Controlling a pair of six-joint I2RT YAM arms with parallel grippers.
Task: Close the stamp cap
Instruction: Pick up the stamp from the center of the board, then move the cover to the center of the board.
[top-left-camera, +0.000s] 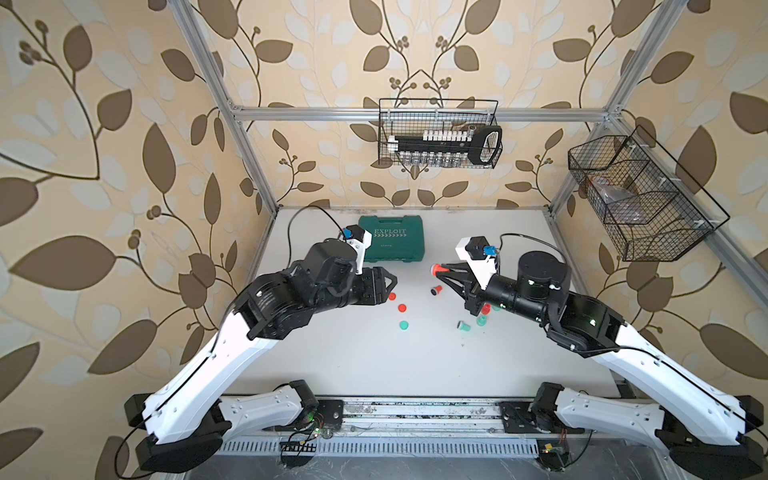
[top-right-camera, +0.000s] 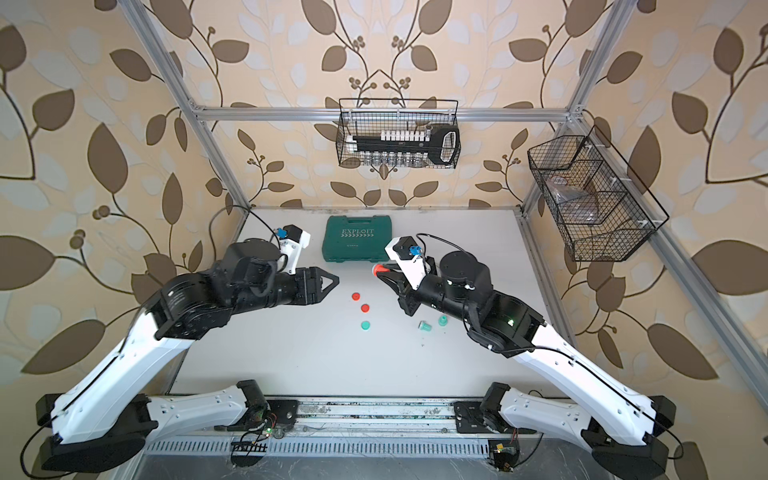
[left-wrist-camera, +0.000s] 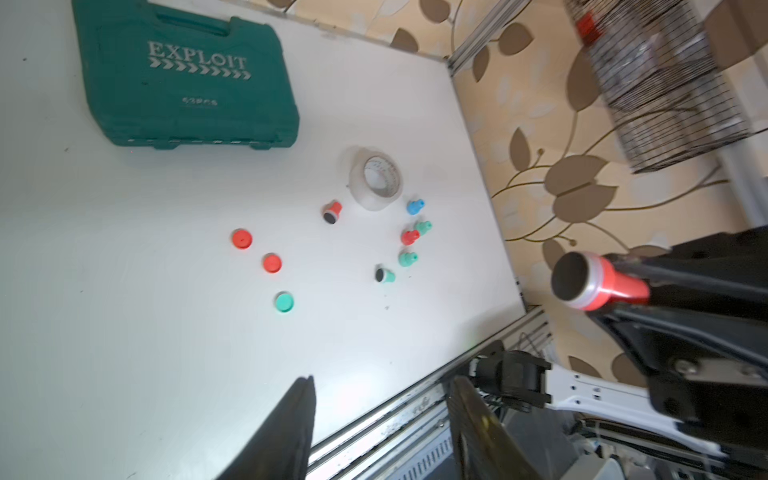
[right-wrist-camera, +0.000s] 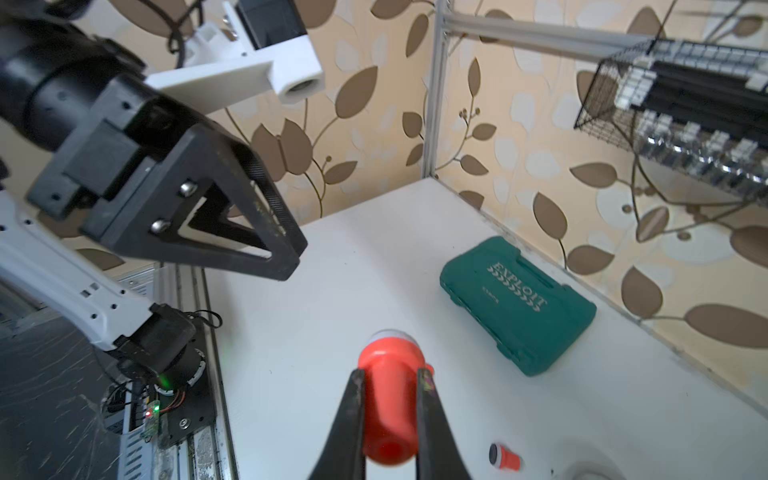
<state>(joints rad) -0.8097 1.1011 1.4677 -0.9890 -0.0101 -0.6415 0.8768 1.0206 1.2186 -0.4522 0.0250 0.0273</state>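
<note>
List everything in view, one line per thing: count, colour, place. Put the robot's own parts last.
tool case: one, green, back of the table.
tape roll: one, whitish, beside the loose stamps.
loose caps: three, two red and one teal, mid-table.
loose stamps: six, three teal, two red, one blue, right side of the table; two lie tipped, pads showing.
held stamp: one, red, uncapped, raised above the table.
wire baskets: two, black, back wall and right wall.
table: one, white.
left gripper: one, black, fingers apart, empty.
right gripper: one, black, fingers shut on the held stamp.
</note>
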